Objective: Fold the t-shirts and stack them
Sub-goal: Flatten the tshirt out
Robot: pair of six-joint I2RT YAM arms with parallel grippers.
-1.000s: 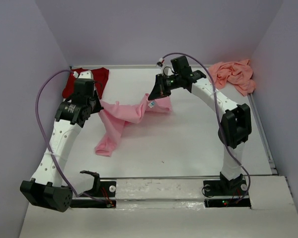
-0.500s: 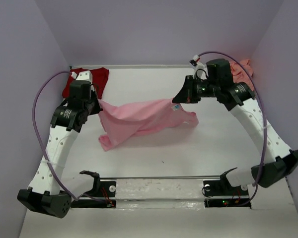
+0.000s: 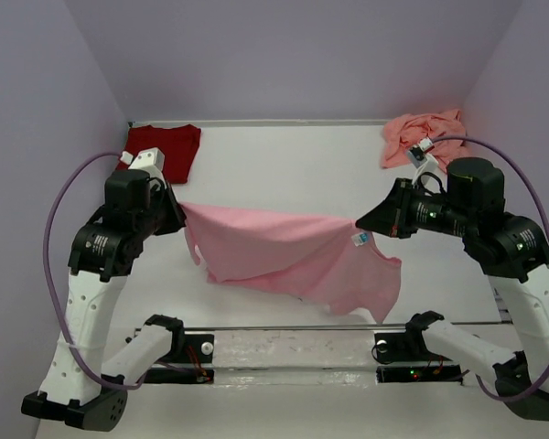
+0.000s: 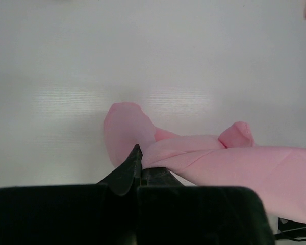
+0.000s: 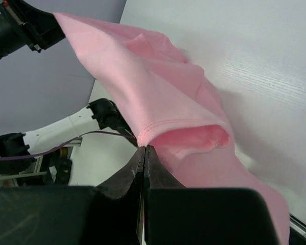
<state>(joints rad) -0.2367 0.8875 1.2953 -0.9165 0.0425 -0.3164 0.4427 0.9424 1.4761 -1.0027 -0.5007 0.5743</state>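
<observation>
— The white table [image 3: 284, 165] is sitting between lavender walls [image 3: 302, 55]. Where is the shirt hanging?
— The light pink t-shirt [image 3: 293, 261] is hanging stretched between your two grippers, and its lower edge is sagging toward the table's near side.
— How are the fingers gripping?
— Your left gripper [image 3: 177, 208] is pinching one end, jaws pressed together on cloth. Your right gripper [image 3: 366, 222] is pinching the other end, and the white neck label [image 3: 359, 239] is dangling just below it.
— And the others?
— The dark red t-shirt [image 3: 165, 146] is lying flat beyond your left gripper, well apart from it. The salmon-pink t-shirt [image 3: 425, 135] is lying crumpled beyond your right gripper.
</observation>
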